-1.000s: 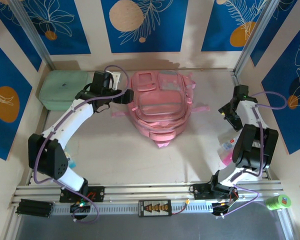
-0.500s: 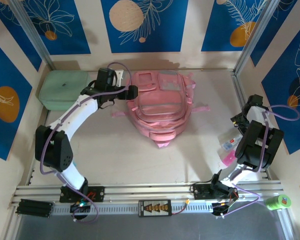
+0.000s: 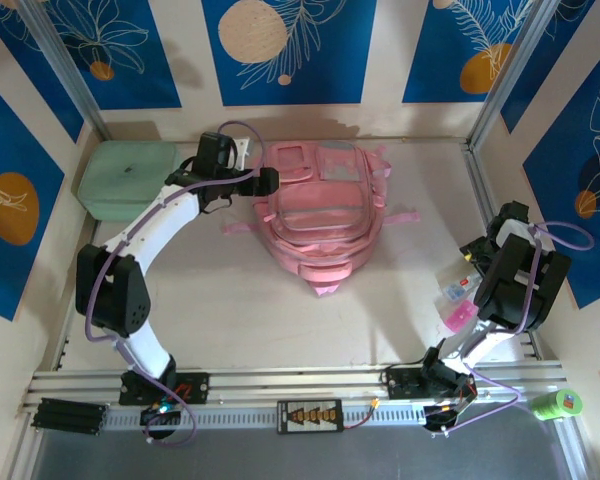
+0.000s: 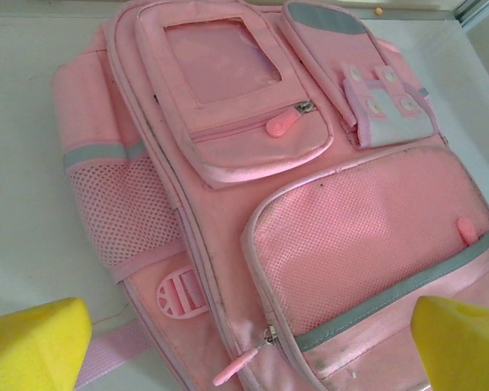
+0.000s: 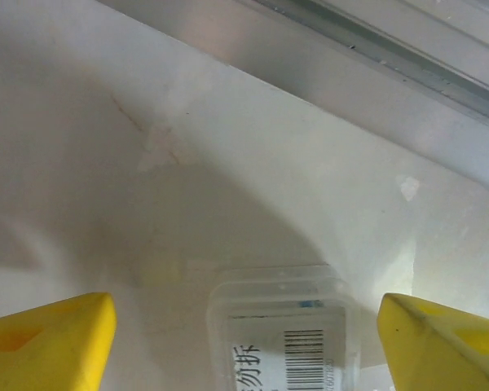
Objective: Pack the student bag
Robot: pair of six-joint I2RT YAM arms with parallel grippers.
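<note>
Lying flat on the desk [image 3: 240,300], toward the back, the pink backpack [image 3: 320,215] shows its pockets.
The left gripper [image 4: 248,342] hangs wide open over them; the right gripper [image 5: 244,305], open too, hovers above a clear labelled box [image 5: 281,346].

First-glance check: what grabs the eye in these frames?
The big pink student bag lies flat, front pockets up, at the middle back of the table, with the left gripper open over its left edge as the top view shows it. A mint green case sits in the back left corner. At the right edge, the right gripper hangs open over a clear packet with a barcode label.
</note>
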